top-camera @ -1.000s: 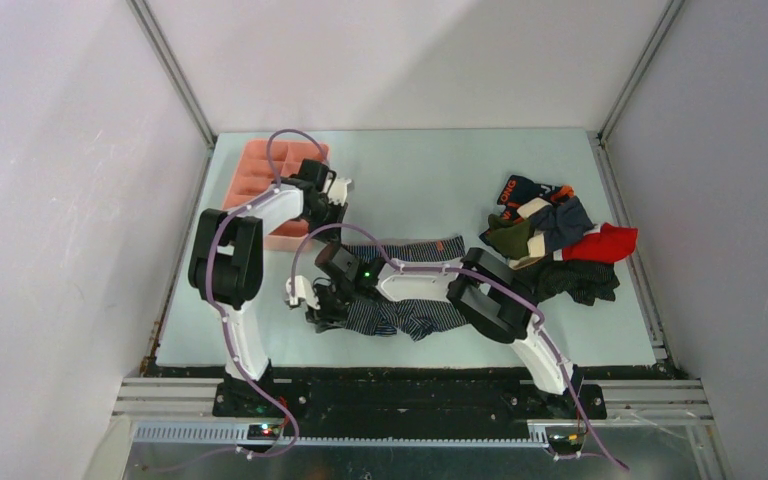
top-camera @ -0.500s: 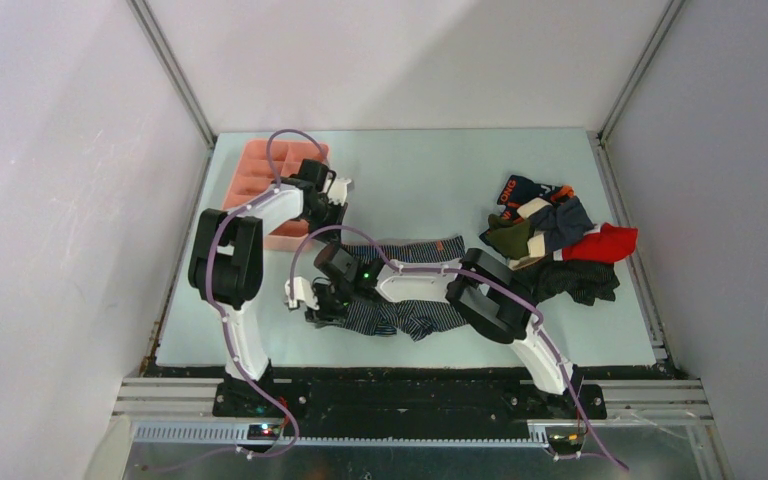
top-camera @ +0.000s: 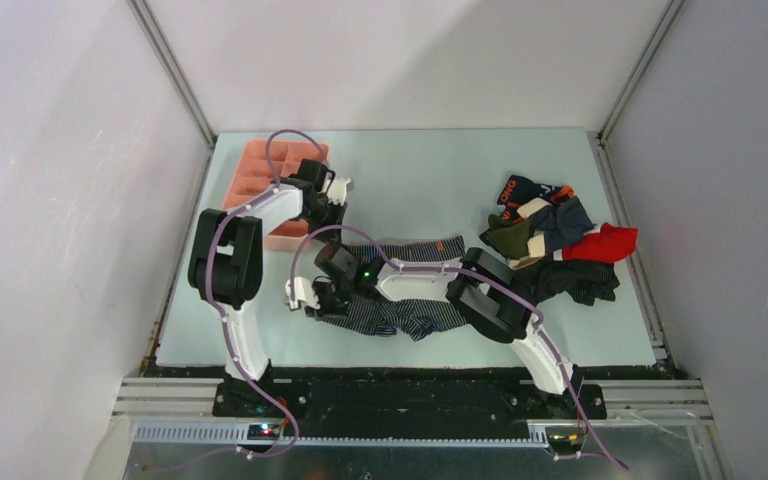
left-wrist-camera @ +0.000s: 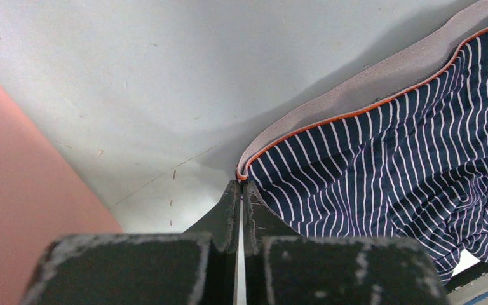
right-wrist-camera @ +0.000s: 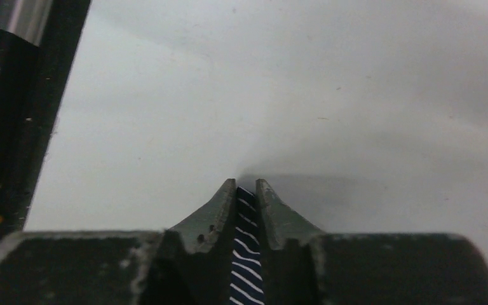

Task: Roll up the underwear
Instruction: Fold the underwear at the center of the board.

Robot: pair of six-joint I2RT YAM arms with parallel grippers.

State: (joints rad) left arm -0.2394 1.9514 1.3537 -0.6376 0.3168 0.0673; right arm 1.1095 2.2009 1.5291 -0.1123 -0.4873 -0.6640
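Narrowing since a second ago, the right gripper [right-wrist-camera: 246,184] pinches striped cloth. On the smooth pale table [top-camera: 410,170], right of the pink tray [top-camera: 250,175], lie crumpled navy white-striped briefs [top-camera: 415,320]. The left gripper [left-wrist-camera: 240,184], pressed together, nips their grey, orange-piped waistband [left-wrist-camera: 356,101] at its corner.

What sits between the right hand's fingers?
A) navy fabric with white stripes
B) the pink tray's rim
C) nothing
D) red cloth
A: the right wrist view shows the striped underwear filling the narrow gap between the fingers of the right hand.
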